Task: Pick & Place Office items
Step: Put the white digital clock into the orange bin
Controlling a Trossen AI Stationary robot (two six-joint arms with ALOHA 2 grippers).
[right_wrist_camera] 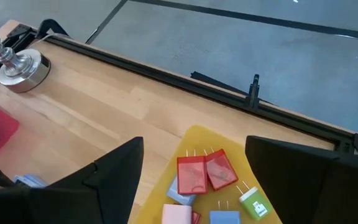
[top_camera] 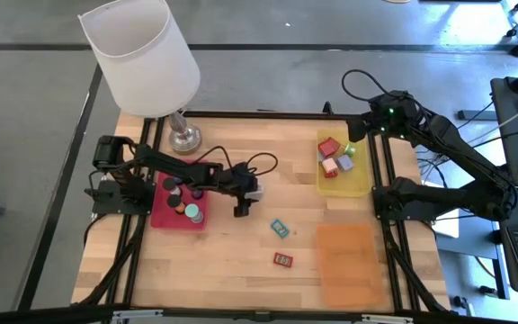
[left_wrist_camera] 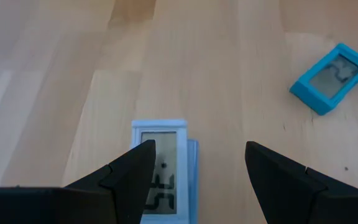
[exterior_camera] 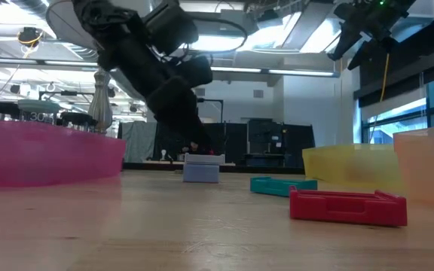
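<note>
My left gripper (left_wrist_camera: 197, 168) stands open low over the table's middle (top_camera: 246, 200), slanting down. A flat white rectangle with a display (left_wrist_camera: 161, 163) lies flat on another light-blue piece under it, partly behind one finger; I cannot tell whether that finger touches it. A teal rectangle (top_camera: 280, 227) and a red one (top_camera: 283, 260) lie flat nearer the front edge. Round black and teal pieces (top_camera: 185, 209) sit on the red mat (top_camera: 162, 214). Small blocks (right_wrist_camera: 197, 173) lie on the yellow mat (top_camera: 356, 180). My right gripper (right_wrist_camera: 194, 163) hangs open high above that mat.
A lamp with a white shade (top_camera: 142, 54) and silver base (top_camera: 184, 139) stands at the far left. An orange mat (top_camera: 349, 261) lies at the near right. Bare wood spreads around the teal rectangle (left_wrist_camera: 332, 78) and the red one (exterior_camera: 346, 205).
</note>
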